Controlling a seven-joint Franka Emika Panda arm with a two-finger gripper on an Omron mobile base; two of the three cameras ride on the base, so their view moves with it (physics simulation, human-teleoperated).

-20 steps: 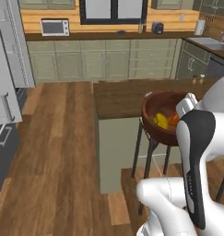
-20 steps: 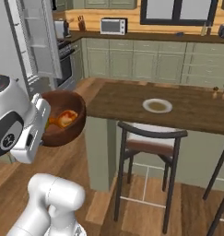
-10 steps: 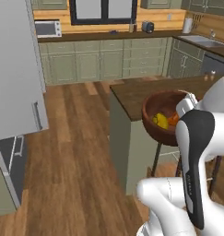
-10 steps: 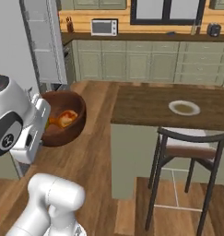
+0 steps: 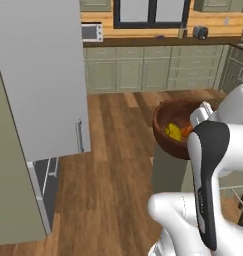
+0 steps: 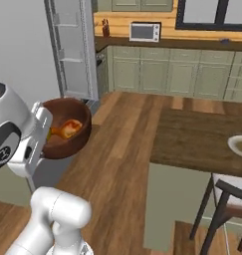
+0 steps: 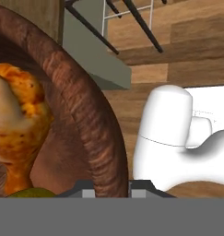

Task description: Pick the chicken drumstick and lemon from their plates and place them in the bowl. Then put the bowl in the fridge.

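Transport is under way: the tool [image 7: 106, 186], clenched on the bowl [image 5: 176, 131] rim with chicken drumstick [image 6: 67, 129] and lemon [image 5: 173, 132] inside, must next reach the open fridge [image 6: 70, 50] shelves.

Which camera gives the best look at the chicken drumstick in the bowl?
The hand view: the chicken drumstick looms large inside the bowl, its mottled orange skin plain. The right base view shows the whole piece, small. The left base view shows an orange sliver beside the lemon.
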